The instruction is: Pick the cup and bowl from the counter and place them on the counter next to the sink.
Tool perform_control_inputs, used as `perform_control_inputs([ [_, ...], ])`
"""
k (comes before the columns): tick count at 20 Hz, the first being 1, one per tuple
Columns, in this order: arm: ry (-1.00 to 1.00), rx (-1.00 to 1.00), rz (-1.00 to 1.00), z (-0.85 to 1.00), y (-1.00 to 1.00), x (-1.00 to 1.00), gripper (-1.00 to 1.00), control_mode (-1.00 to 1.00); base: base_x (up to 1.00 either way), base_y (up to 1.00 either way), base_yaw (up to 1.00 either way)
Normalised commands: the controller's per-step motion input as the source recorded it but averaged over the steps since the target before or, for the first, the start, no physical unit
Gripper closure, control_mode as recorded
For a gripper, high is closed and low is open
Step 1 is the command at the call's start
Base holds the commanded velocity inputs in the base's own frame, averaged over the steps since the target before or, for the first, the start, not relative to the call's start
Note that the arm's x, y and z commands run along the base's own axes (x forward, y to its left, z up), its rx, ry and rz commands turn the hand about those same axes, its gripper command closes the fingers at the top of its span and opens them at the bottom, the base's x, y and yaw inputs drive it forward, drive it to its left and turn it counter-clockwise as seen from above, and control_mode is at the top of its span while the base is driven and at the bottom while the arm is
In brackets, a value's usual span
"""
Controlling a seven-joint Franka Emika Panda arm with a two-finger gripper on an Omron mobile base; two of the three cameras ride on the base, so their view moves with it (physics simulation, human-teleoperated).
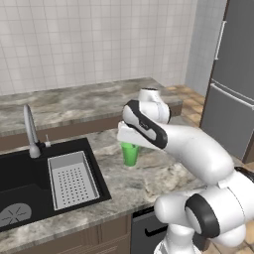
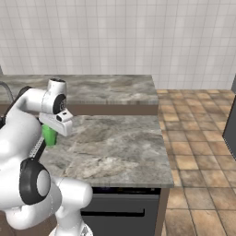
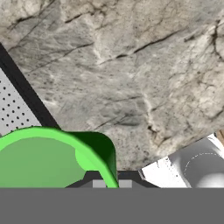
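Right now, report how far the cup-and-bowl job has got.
Done: nothing set down yet. In hand: the hand is shut on the green cup's rim, over the counter just right of the sink. Left: release the cup there, then fetch the bowl.

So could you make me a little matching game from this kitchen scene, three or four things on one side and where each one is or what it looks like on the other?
Things:
1. cup
2. drainer tray
3. faucet
4. gripper

Descriptions:
A. slim and silver, rising behind the basin
B. shut on the rim of something green
C. light grey, full of small holes, sitting in the black sink
D. bright green, over the counter to the right of the sink

Pairs: 1-D, 2-C, 3-A, 4-B
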Motion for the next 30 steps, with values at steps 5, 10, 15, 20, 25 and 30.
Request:
perform_control_inputs([
  [5, 0.00, 0.00, 0.07, -0.17, 0.05, 0.13, 1.00, -1.00, 0.00, 0.00, 0.00],
  [10, -0.02, 0.00, 0.08, -0.29, 0.00, 0.15, 1.00, -1.00, 0.00, 0.00, 0.00],
  [15, -0.10, 0.00, 0.05, -0.39, 0.00, 0.02, 1.00, -1.00, 0.00, 0.00, 0.00],
  [20, -0.14, 0.00, 0.05, -0.22, 0.07, 0.00, 1.00, -1.00, 0.00, 0.00, 0.00],
  [25, -0.12, 0.00, 0.04, -0.35, 0.09, 0.08, 1.00, -1.00, 0.00, 0.00, 0.00],
  [30, 0.00, 0.00, 0.00, -0.06, 0.14, 0.11, 1.00, -1.00, 0.00, 0.00, 0.00],
])
